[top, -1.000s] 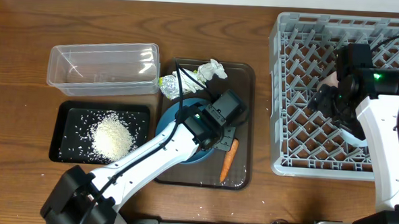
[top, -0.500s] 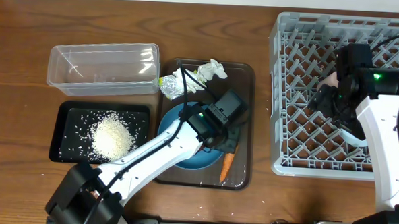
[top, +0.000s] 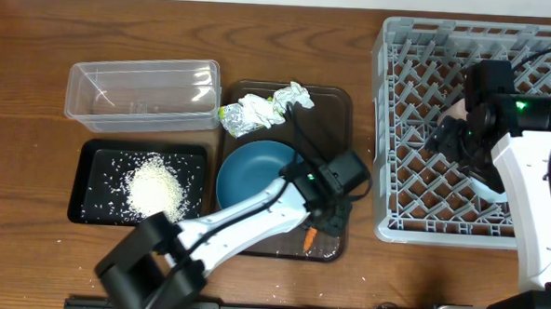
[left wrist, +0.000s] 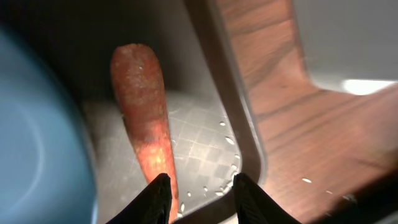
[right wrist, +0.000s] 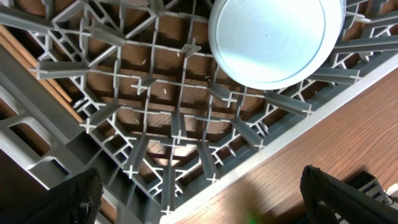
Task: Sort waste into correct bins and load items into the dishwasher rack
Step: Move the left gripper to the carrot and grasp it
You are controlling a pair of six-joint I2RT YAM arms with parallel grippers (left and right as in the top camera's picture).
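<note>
- My left gripper [left wrist: 202, 194] hangs over the near right corner of the brown serving tray [left wrist: 231, 118], its jaws parted and clamping nothing.
- The carrot [left wrist: 140, 106] lies flat on the tray floor. Its lower end runs down beside my left-hand fingertip [left wrist: 159, 194]; the blur there leaves it unclear whether the two touch.
- The wide dark-blue bowl [left wrist: 31, 143] sits on the same tray, just beside the carrot, on the side away from the rim.
- From overhead, crumpled white wrappers [top: 259, 109] with yellow-green bits lie at the far end of that tray, beyond the bowl.
- Left of the tray, the black bin [top: 83, 179] holds the heap of rice [top: 155, 188]; the clear tub [top: 82, 109] stands behind it.
- My right gripper [right wrist: 205, 199] hovers over the grey dishwasher rack [right wrist: 155, 124], fingers spread wide with nothing between them.
- The small pale-blue bowl [right wrist: 273, 37] rests among the rack's pegs, near its edge.
- The pinkish-white cup [top: 456, 108] shows in the rack beside my right arm.
- Everything stands on the wooden table [top: 39, 32].
</note>
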